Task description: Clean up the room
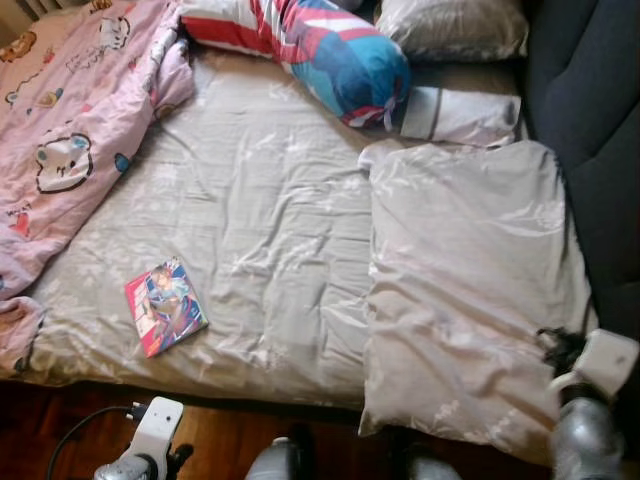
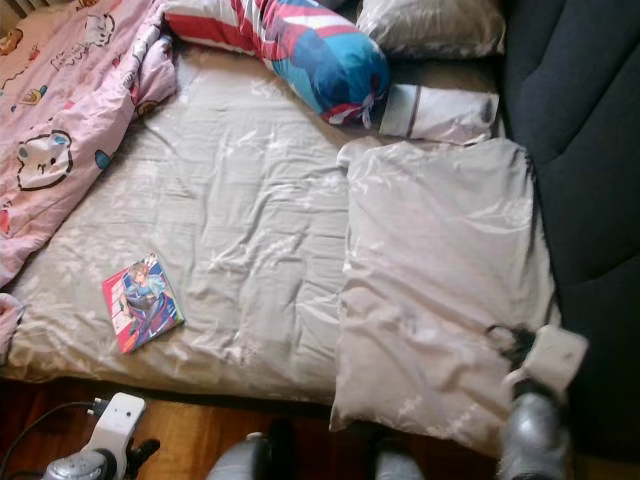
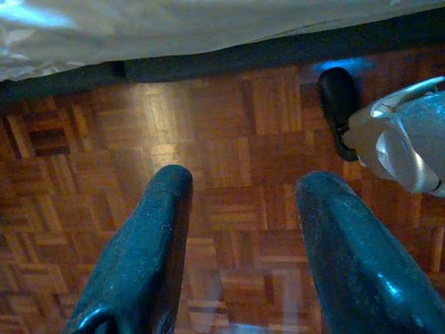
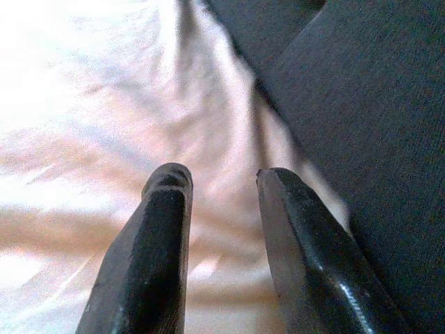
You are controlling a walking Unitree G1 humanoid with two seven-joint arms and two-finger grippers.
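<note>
Right gripper (image 4: pixel 222 184) fingers apart, empty, over the grey pillow's (image 1: pixel 465 290) lower-right corner by the dark headboard (image 1: pixel 590 150). Left gripper (image 3: pixel 240 202) parted too — wrist view adds parquet floor (image 3: pixel 229 139) under the bed edge. Book (image 1: pixel 165 306) lower left on the sheet (image 1: pixel 270 230); pink duvet (image 1: pixel 70 140) upper left; striped bolster (image 1: pixel 320 45) at top.

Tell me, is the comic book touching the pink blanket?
Apart. The left eye view shows the comic book lying flat on the grey sheet, with a strip of bare sheet between it and the pink blanket.
</note>
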